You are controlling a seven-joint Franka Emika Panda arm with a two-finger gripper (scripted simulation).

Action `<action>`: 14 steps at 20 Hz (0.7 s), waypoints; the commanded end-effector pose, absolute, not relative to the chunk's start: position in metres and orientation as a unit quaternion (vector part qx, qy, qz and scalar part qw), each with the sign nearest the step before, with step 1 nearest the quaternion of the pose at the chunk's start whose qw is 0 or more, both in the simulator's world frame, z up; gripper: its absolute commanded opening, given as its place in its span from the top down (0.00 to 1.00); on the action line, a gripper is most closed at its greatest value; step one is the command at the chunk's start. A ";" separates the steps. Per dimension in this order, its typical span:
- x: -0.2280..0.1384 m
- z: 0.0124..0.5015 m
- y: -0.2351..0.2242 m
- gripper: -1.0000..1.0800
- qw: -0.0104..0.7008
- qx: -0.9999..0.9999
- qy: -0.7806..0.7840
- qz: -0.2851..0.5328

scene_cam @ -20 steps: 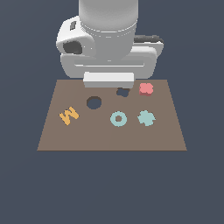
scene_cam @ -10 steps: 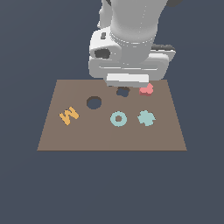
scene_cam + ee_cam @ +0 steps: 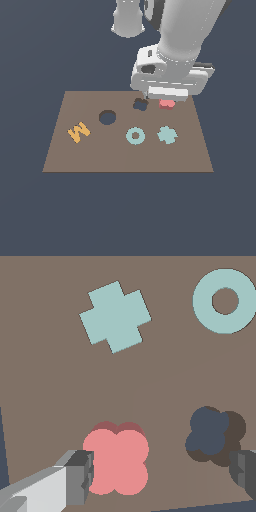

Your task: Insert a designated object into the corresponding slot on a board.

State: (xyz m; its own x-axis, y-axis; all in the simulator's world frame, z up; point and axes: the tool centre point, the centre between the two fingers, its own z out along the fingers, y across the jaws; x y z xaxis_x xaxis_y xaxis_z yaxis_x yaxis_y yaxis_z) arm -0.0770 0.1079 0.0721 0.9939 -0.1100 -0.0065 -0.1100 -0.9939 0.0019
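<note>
The pink block (image 3: 116, 462), matte, flat and four-lobed with no clear long axis, lies flat on the smooth brown board (image 3: 100, 155), just right of the dark lobed slot (image 3: 141, 104). The end effector (image 3: 162, 476) hangs over it, fingers (image 3: 80, 476) spread apart, empty.
</note>
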 end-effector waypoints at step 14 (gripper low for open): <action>-0.089 0.048 0.138 0.04 0.000 0.998 -0.068 -0.001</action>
State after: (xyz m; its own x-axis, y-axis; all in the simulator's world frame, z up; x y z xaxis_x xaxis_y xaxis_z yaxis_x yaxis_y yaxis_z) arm -0.0890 0.1383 0.0497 0.9907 -0.1360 -0.0009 -0.1360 -0.9907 -0.0003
